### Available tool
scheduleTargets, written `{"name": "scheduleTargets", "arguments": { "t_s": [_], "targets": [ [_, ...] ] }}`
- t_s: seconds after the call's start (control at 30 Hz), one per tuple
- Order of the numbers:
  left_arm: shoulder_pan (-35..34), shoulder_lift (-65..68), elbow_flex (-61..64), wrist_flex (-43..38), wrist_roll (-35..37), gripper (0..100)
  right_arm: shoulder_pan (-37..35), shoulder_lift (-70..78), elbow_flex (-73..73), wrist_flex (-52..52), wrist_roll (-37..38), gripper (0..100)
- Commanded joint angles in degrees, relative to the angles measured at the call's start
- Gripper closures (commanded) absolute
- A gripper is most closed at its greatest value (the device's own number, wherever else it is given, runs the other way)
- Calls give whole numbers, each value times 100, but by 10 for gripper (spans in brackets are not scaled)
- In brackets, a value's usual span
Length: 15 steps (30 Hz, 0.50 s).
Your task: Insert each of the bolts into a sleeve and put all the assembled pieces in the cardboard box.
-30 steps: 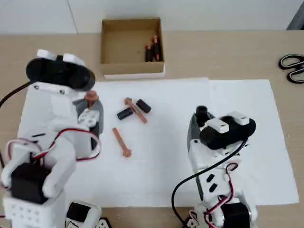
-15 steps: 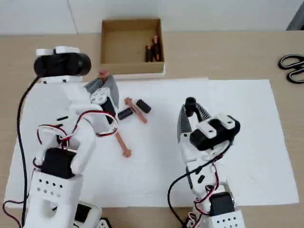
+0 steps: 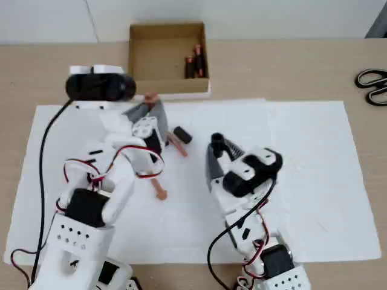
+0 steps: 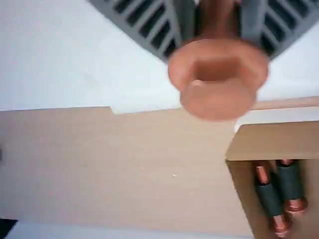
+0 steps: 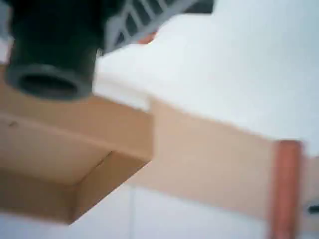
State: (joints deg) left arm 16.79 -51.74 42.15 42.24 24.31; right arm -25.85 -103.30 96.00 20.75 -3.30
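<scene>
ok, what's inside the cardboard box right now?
Two assembled pieces, bolts in dark sleeves, lie along one side wall of the cardboard box; the floor beside them looks bare. The strip behind its near wall is hidden.

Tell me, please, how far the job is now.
Done: two assembled pieces lie in the box. In hand: the left claw holds a bolt, the right claw a sleeve, not yet joined. Left: two loose sleeves and two bolts on the paper.
</scene>
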Motion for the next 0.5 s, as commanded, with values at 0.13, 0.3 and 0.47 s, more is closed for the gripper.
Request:
{"name": "scheduleTargets", "arguments": {
  "t_s": [0.13,0.3,0.47],
  "targets": [
    [510,-88,-40,-440,0,995,-374,-66,44,145,-18,995],
    [738,-35,101,-730,9,995,-382,-66,44,523,-18,995],
    [1240,-35,295,-1116,9,995,-391,-75,44,558,-18,995]
  ]
}}
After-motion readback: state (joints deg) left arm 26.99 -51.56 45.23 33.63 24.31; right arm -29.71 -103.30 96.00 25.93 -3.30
